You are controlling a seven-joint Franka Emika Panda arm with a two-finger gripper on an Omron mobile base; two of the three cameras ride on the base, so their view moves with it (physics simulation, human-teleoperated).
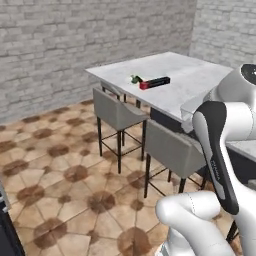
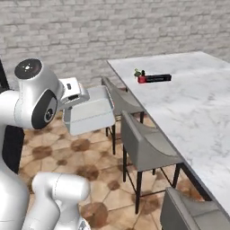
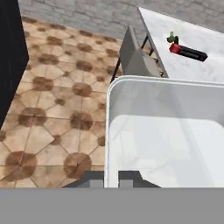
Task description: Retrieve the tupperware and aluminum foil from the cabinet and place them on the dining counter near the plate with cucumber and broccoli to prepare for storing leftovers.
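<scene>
the tupperware point(image 3: 166, 131) is off the ground, carried in front of the hand; in the right base view it hangs just ahead of the wrist, over the tiled floor point(image 1: 50, 165) and beside the grey stools point(image 2: 143, 143). in the hand view its near rim sits right above the gripper point(image 3: 113, 178), at 6 o'clock of the picture, and the jaws are pinched narrow on that rim, one tip on each side of the thin wall.

it reads as a light, empty, thin-walled plastic box: stiff enough to hold its shape from one edge, but smooth and likely slippery, and a grip on a single edge leaves the far end free to sag or swing if the arm moves sharply. a steadier hold would be across the middle of a long side, or over a corner where the wall is stiffest.

the aluminum foil point(image 2: 155, 78) already lies on the dining worktop point(image 2: 197, 112), at about 1 o'clock in the hand view, with a small green piece, probably the cucumber point(image 2: 137, 72), just beside its left end. the plate itself is too small to make out. the foil carton is stiff, light and easy to pinch across its narrow width.

the box should go down flat on the marble near that carton.
</scene>
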